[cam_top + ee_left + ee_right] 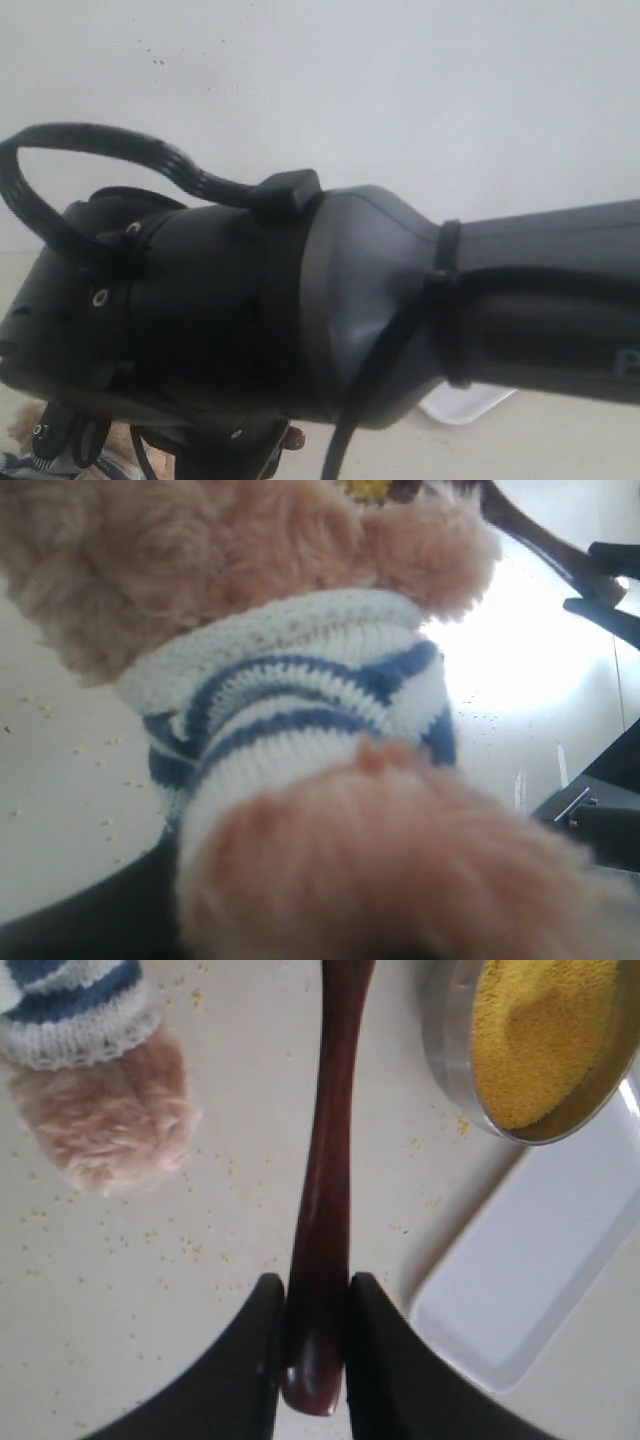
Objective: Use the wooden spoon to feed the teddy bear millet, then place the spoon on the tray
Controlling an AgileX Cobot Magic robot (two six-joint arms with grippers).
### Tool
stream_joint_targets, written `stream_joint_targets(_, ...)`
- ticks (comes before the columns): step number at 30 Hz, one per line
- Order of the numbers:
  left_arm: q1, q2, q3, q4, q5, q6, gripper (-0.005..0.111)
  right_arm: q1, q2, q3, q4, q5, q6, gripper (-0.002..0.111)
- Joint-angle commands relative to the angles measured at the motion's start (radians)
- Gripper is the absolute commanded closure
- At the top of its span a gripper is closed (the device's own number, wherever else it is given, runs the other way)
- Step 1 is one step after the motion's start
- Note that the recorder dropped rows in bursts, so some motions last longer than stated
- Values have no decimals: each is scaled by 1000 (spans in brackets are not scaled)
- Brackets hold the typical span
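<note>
Right gripper (317,1295) pinched wooden spoon (325,1160) by its handle end, tip up at teddy bear (300,710) muzzle. Feeding judged underway. Spoon not yet on tray (520,1290), beside millet (540,1040). Left gripper: grip state unclear

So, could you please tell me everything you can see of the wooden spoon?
The wooden spoon is dark reddish-brown, smooth and glossy, with a slim handle ending in a rounded tip. The right gripper is shut on it near that tip, one finger each side. In the left wrist view the handle reaches toward the face of the teddy bear, where yellow millet shows; its bowl is cut off by the frame.
</note>
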Motion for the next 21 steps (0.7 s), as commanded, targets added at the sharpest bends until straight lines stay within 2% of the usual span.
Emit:
stream_joint_targets(1,1,1,2,-16,21,4,103,38,-1,-6,-106,2,40,108)
stream_joint_targets(21,1,1,2,-16,21,4,103,60,59,-5,-193,2,122,108)
